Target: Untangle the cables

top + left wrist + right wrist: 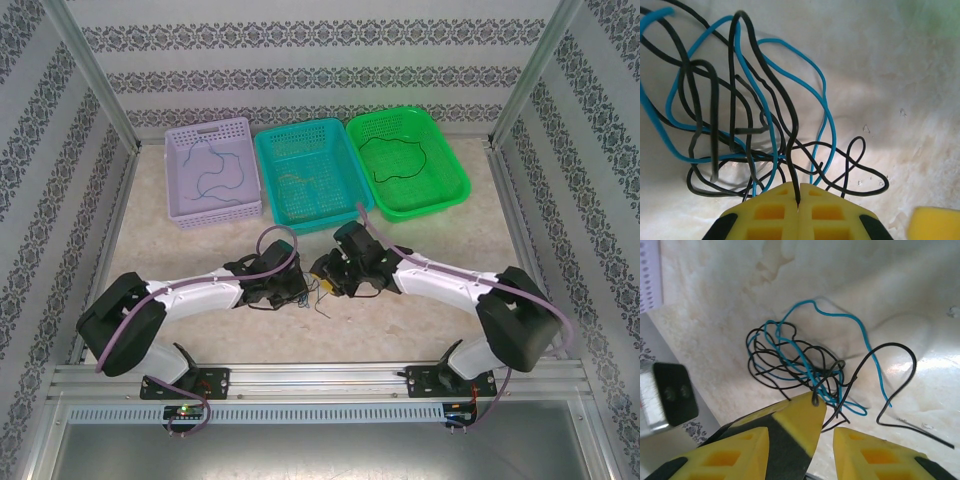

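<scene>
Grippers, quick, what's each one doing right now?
Left gripper: shut on a black cable.
Right gripper: open, jaws apart at the cable tangle.

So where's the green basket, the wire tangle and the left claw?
green basket (452, 165), top view, its right wall
wire tangle (820, 375), right wrist view, its dense middle knot
left claw (798, 197), left wrist view, where its shut tips meet

Left fingers (771, 214) pinch a black cable (794, 130) amid tangled blue cables (825, 102).
</scene>
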You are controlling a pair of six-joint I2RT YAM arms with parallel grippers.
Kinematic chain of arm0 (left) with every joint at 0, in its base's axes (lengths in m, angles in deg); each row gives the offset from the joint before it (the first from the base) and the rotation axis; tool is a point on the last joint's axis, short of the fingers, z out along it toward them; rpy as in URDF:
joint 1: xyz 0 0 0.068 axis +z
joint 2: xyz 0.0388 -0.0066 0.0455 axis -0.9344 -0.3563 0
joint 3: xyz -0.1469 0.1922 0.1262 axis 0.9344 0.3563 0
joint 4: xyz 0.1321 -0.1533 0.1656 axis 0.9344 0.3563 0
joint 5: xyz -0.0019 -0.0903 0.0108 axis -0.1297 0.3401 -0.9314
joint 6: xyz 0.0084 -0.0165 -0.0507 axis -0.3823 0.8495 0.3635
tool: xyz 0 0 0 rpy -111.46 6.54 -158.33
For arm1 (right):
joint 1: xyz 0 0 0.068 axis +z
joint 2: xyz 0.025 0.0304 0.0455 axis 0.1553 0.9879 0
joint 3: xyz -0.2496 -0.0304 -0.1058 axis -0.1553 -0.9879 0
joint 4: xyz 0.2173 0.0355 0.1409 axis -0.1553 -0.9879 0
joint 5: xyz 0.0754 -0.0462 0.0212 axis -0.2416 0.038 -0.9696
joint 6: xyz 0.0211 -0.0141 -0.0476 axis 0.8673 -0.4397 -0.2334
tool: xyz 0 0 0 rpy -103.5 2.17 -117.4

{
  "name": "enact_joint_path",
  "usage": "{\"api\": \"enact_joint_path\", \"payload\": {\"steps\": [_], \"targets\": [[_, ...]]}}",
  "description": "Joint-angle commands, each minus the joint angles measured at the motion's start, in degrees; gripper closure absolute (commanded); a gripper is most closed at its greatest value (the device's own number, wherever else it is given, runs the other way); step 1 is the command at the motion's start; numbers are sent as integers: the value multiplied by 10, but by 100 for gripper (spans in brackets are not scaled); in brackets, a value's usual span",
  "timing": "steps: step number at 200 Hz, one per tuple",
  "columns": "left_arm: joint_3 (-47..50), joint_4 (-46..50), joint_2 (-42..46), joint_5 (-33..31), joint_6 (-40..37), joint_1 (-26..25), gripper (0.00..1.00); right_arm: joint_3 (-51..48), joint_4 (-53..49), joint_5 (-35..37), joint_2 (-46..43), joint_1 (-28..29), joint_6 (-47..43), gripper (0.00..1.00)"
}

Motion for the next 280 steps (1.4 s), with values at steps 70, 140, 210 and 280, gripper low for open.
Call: {"api": "enact_joint_path", "payload": {"steps": [70, 140, 210, 280], "targets": [[-7, -13, 35, -11, 17, -13, 100, -122, 41, 28, -72, -17, 150, 60], [2, -58, 52, 8, -4, -23, 100, -123, 95, 47, -91, -41, 263, 50], [-24, -54, 41, 12, -33, -34, 100, -90, 95, 32, -62, -39, 290, 53], [-39, -57, 37, 10, -38, -39, 100, -94, 110, 29, -33, -41, 278, 96]]}}
